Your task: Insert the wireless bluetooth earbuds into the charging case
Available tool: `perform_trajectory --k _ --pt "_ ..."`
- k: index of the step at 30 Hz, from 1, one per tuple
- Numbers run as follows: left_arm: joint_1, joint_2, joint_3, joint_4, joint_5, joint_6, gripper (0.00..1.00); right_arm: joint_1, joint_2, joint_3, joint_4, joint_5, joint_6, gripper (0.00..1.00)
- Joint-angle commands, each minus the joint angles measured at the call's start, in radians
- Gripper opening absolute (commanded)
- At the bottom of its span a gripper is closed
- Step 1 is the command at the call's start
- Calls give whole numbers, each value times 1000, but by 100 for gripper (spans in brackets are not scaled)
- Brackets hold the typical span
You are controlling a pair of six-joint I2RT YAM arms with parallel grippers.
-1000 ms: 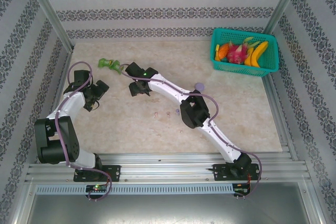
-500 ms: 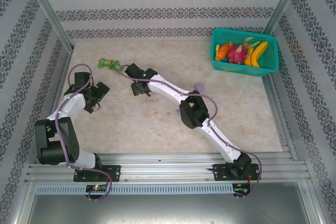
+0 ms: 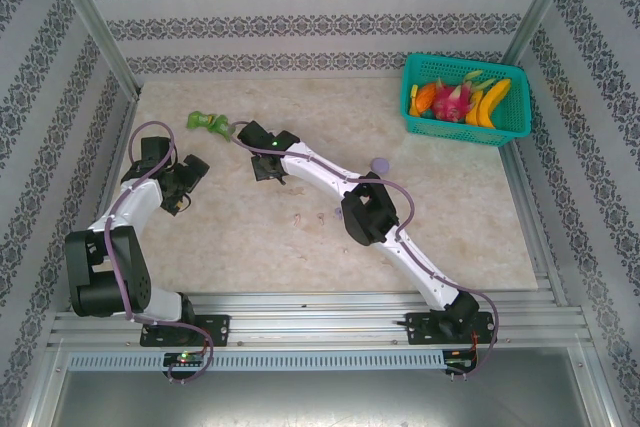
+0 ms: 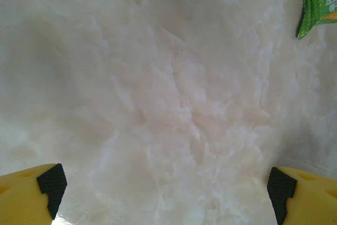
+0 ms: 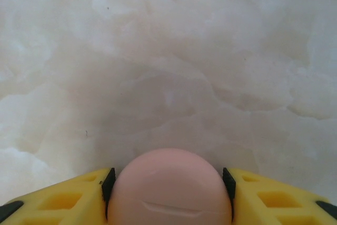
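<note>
In the right wrist view a round pale pink charging case point(image 5: 169, 169) with its lid down lies on the marble between my right gripper's point(image 5: 168, 188) yellow fingers. Both black pads point(image 5: 109, 183) press against its sides, so the gripper is shut on it. From above, that gripper point(image 3: 265, 169) hangs low at the table's left-centre and hides the case. A lilac round case point(image 3: 379, 164) lies beside the right forearm. A tiny lilac speck point(image 3: 322, 213), perhaps one of the earbuds, lies near the right elbow. My left gripper point(image 3: 186, 183) is open wide over bare marble point(image 4: 168, 188).
A green packet point(image 3: 207, 122) lies at the back left, and its edge shows in the left wrist view point(image 4: 318, 3). A teal basket point(image 3: 465, 125) of toy fruit stands at the back right corner. Patterned walls and metal posts enclose the table.
My right gripper's jaws have closed in on the pink case, and the arm has hardly moved. The left arm has barely moved.
</note>
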Motion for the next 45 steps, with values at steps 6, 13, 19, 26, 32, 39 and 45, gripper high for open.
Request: perform_trajectory --k 6,13,19,26,32,39,45 --pt "10 1 -16 66 145 6 100 -21 -168 -246 54 -1 190 48" --pt "-62 6 -100 220 236 -14 100 -88 -309 -433 132 -61 289 48" --pt "-173 -3 -208 488 288 -56 100 -143 -414 -582 216 -122 361 48" --pt "-354 41 -238 743 271 -38 100 -183 -489 -668 263 -169 454 48" --pt "-467 140 -231 907 238 -34 100 -199 -537 -754 334 -211 565 48" --pt "-532 213 -233 1061 166 -59 93 -207 -584 -853 427 -262 696 48" --pt "-560 276 -216 1139 149 -77 85 -208 -606 -903 479 -282 785 48"
